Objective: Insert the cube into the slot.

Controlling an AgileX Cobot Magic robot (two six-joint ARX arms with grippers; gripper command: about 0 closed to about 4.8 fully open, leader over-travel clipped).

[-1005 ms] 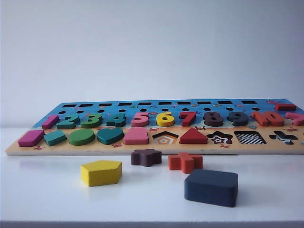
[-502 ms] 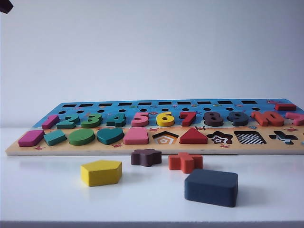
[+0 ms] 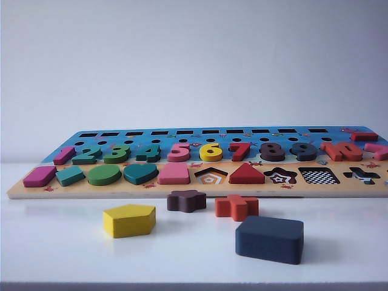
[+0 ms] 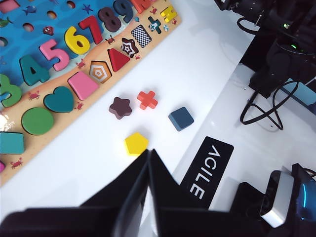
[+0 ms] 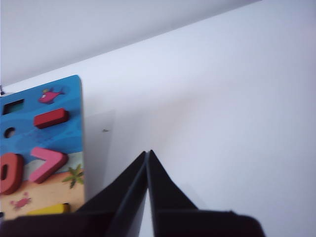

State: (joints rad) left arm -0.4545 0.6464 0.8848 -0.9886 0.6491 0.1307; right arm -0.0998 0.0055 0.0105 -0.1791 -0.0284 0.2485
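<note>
You see no arm in the exterior view; only the wrist views show the grippers. On the white desk (image 3: 60, 248), the puzzle board (image 3: 182, 189) runs across the back, its right end cut off by the frame. In front of it, left to right, lie the yellow pentagon block (image 3: 128, 219), the dark brown star block (image 3: 186, 200), the orange cross block (image 3: 236, 207) and, nearest the desk's front edge, the cube (image 3: 270, 239), flat and apart from the rest. The slot (image 3: 319, 176), checkered and unfilled, sits near the board's right end, between the star recess (image 3: 280, 176) and the cross recess (image 3: 362, 175).

The left gripper (image 4: 149, 154) hangs high above the desk's front edge, jaws pressed together, holding nothing. The right gripper (image 5: 147, 154) hovers past the board's right end, jaws likewise closed and empty.
</note>
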